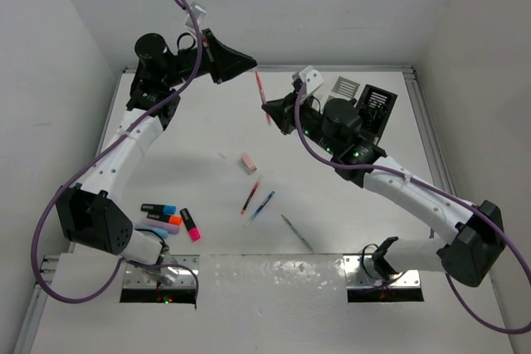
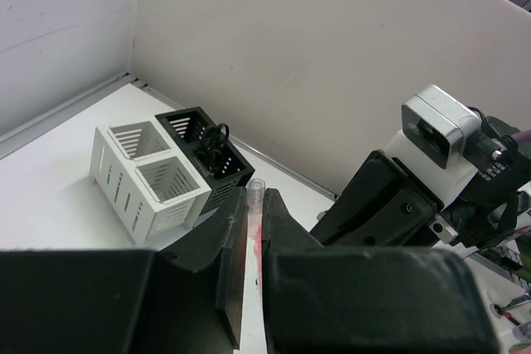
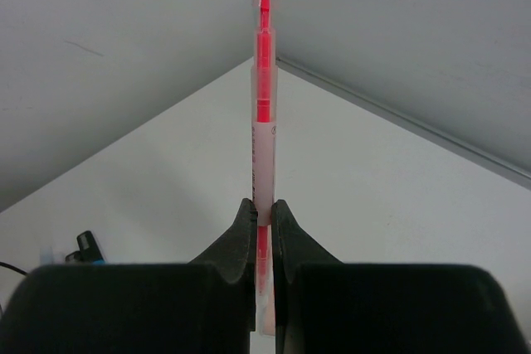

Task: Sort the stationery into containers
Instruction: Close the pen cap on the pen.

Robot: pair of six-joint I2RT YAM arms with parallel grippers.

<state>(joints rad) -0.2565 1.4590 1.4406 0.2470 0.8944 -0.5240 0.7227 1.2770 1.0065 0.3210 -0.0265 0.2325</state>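
A thin pink pen [image 1: 260, 92] hangs in the air between my two grippers, above the far middle of the table. My left gripper [image 1: 252, 65] is shut on its upper clear end [image 2: 255, 198]. My right gripper [image 1: 267, 110] is shut on its lower part [image 3: 264, 147]. The white organiser [image 1: 344, 87] and black organiser [image 1: 377, 105] stand together at the far right, partly hidden behind my right arm. In the left wrist view the white organiser [image 2: 145, 176] is nearer than the black organiser [image 2: 203, 151], which holds black-handled scissors [image 2: 217, 138].
On the table lie a pink eraser [image 1: 247, 162], a red pen [image 1: 250, 197], a blue pen [image 1: 264, 205] and a grey pen [image 1: 295, 232]. Several highlighters [image 1: 170, 218] lie near the left arm's base. White walls enclose the table.
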